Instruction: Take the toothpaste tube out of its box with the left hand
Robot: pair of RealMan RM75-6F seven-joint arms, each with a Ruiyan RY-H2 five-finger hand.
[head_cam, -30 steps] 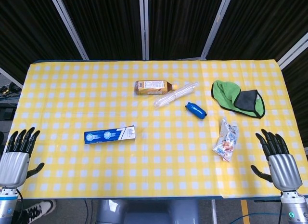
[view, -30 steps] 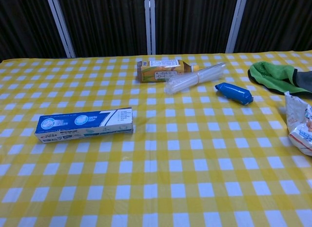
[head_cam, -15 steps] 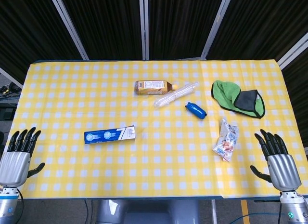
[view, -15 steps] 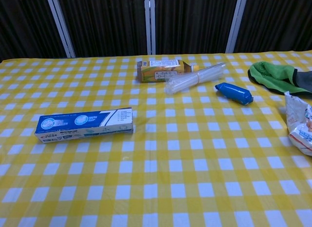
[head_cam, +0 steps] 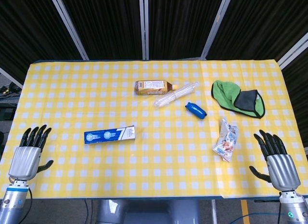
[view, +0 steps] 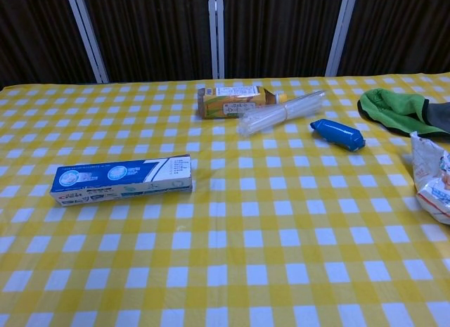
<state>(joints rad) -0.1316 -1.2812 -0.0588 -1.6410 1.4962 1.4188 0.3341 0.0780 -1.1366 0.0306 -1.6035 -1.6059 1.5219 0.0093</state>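
The blue and white toothpaste box (head_cam: 109, 134) (view: 121, 179) lies flat and closed on the yellow checked tablecloth (head_cam: 96, 89), left of centre. The tube itself is hidden inside. My left hand (head_cam: 29, 154) hovers at the table's front left corner, fingers spread and holding nothing, well to the left of the box. At the front right corner my right hand (head_cam: 275, 156) is likewise spread and empty. Neither hand shows in the chest view.
Behind the centre lie a brown drink bottle (head_cam: 151, 87), a clear plastic bundle (head_cam: 176, 94) and a small blue pouch (head_cam: 196, 110). A green and black cloth (head_cam: 238, 98) sits at the back right, a snack bag (head_cam: 227, 139) nearer the right hand.
My left hand has shifted right and slightly forward over the table's corner. The right hand and the objects have stayed put.
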